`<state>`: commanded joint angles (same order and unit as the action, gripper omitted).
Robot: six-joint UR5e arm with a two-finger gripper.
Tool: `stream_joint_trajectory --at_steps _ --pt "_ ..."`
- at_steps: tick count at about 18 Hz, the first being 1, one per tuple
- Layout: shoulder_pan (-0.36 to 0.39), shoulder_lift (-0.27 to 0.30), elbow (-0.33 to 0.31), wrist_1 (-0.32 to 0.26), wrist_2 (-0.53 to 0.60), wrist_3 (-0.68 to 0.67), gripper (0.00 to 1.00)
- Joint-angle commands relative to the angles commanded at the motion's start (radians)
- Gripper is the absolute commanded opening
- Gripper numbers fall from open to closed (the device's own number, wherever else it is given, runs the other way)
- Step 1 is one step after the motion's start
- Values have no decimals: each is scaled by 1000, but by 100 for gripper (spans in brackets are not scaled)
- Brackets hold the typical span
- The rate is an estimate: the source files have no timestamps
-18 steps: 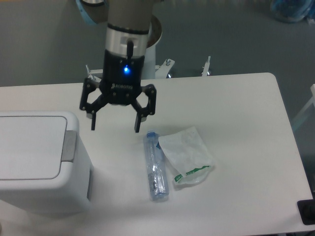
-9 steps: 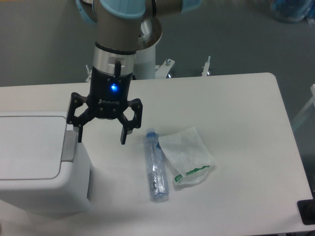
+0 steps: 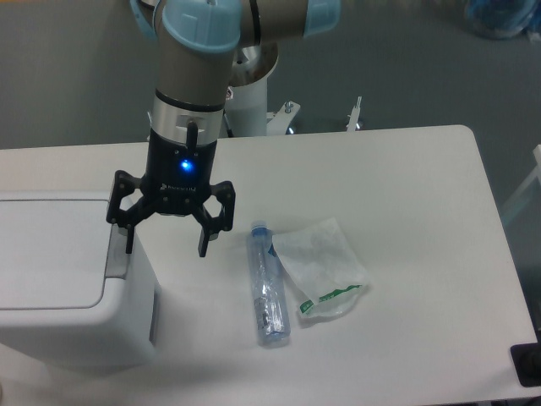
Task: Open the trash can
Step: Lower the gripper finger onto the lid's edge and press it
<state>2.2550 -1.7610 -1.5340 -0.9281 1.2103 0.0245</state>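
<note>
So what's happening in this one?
A single robot arm has its gripper open and empty, hanging by the right edge of the white trash can, with one finger over the grey push-button strip. The lid looks flat and closed, so the can is not opened yet. A clear plastic bottle lies on the table to the right, beside a crumpled plastic bag; neither is being handled.
</note>
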Motion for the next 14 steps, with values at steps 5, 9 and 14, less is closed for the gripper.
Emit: stream_joint_trajectory --at_steps 5,9,14 --pt "-6 -11 -3 3 2 0 100" --pt "-6 -12 -3 3 2 0 100" --pt "-11 -18 -3 3 2 0 100"
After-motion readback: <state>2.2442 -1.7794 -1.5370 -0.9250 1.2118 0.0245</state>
